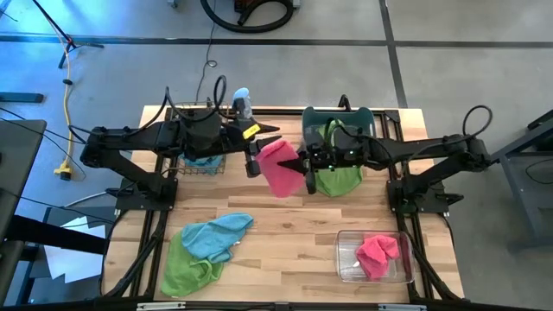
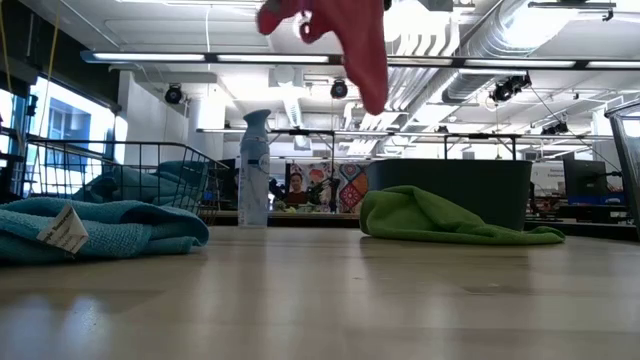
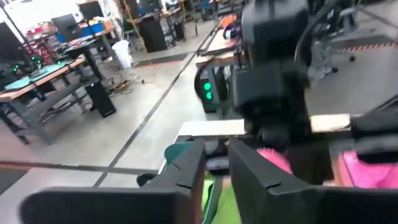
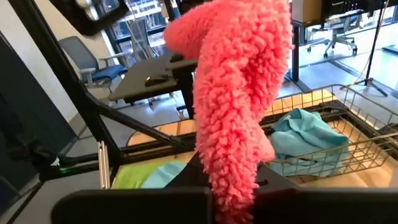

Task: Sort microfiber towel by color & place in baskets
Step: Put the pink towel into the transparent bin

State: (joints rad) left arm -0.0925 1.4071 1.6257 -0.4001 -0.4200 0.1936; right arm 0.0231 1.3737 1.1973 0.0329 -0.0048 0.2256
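A pink towel (image 1: pixel 278 167) hangs in mid-air over the table's middle; the low view shows it (image 2: pixel 350 40) well above the wood. My right gripper (image 1: pixel 303 164) is shut on it. My left gripper (image 1: pixel 261 152) is open just left of the towel, with nothing between its fingers (image 3: pixel 186 168). The black wire basket (image 1: pixel 200 164) holds a light blue towel (image 4: pixel 305 134). A green towel (image 1: pixel 339 180) lies in the slate-blue tub (image 1: pixel 339 117) and another on the table in front of it. The clear bin (image 1: pixel 350 259) holds another pink towel (image 1: pixel 378 252). My right gripper (image 4: pixel 231 185) pinches a bunched part of the pink towel (image 4: pixel 233 168) between its two fingers, coming level from the table's right side. A fingertip shows over the cloth in the high view. The towel is lifted clear and hangs slack below the hold, its lower end (image 2: pixel 375 95) far above the table.
A light blue towel (image 1: pixel 216 235) lies on a green towel (image 1: pixel 183 268) near the table's near left corner. A pale blue spray bottle (image 1: pixel 242 102) stands at the far edge beside the wire basket. Bare wood lies between the loose towels and the clear bin.
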